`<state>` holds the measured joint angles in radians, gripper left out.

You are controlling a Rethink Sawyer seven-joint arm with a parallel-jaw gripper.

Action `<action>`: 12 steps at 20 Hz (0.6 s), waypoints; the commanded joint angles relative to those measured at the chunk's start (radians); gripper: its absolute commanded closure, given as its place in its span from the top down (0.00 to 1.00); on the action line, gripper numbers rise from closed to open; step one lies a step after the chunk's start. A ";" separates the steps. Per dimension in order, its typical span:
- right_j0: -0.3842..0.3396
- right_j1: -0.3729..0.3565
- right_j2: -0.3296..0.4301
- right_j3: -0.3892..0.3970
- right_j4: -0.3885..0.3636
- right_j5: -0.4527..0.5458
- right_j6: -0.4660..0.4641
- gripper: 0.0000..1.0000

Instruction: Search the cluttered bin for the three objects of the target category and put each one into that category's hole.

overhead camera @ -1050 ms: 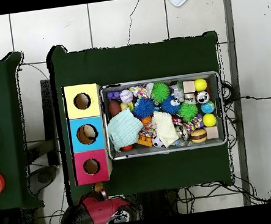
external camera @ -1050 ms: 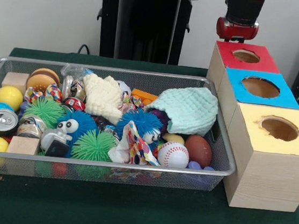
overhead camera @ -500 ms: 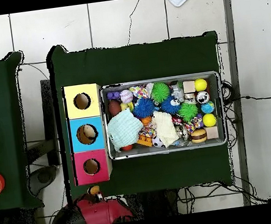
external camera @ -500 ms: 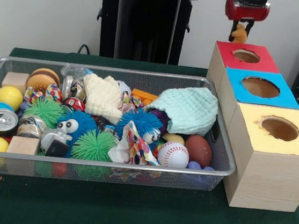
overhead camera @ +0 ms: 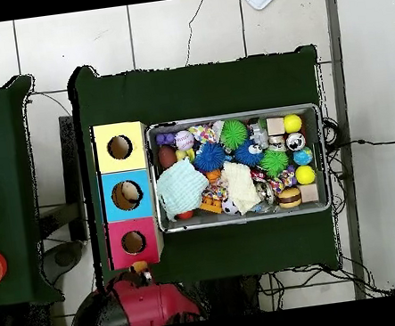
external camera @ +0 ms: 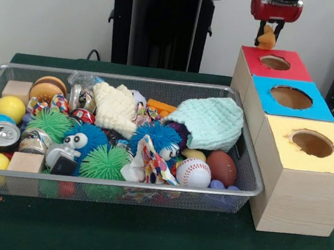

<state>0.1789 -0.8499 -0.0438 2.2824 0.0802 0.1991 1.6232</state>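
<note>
orange toy (external camera: 265, 37), small and rounded, hung in the gripper (external camera: 269, 29) at the upper right of the front view, just above and behind the red-topped box (external camera: 256, 60). it looked like a plush or soft rubber figure, though it was too small there to say which. judged from its size and shape, it would be light and somewhat yielding, so a pinch across its upper part, as the closed fingers seemed to have it, should hold without slipping; a hard squeeze would likely only deform it, not break it.

the wire bin (external camera: 252, 171) at lower left held the rest of the clutter: a mint cloth (external camera: 211, 121), a baseball (external camera: 193, 172), spiky balls and cans, all well apart from the gripper.

the front view showed the toy's height above the boxes and the gripper closed on it. the overhead view showed instead that the toy (overhead camera: 141, 269) sat below the red box (overhead camera: 115, 245) in the frame, beyond its edge and not yet over the red box's hole (overhead camera: 133, 242), with the arm's red body at the bottom edge. the blue box (overhead camera: 109, 198) and yellow box (overhead camera: 102, 149) stood in line above it.
</note>
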 commanded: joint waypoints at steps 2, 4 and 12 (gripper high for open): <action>-0.022 0.018 -0.014 -0.229 0.025 0.084 0.137 0.00; -0.021 0.020 -0.025 -0.270 0.023 0.112 0.133 0.00; -0.026 -0.016 -0.038 -0.400 0.018 0.355 0.159 0.00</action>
<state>0.1775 -0.8465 -0.0731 2.1272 0.0796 0.4996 1.6232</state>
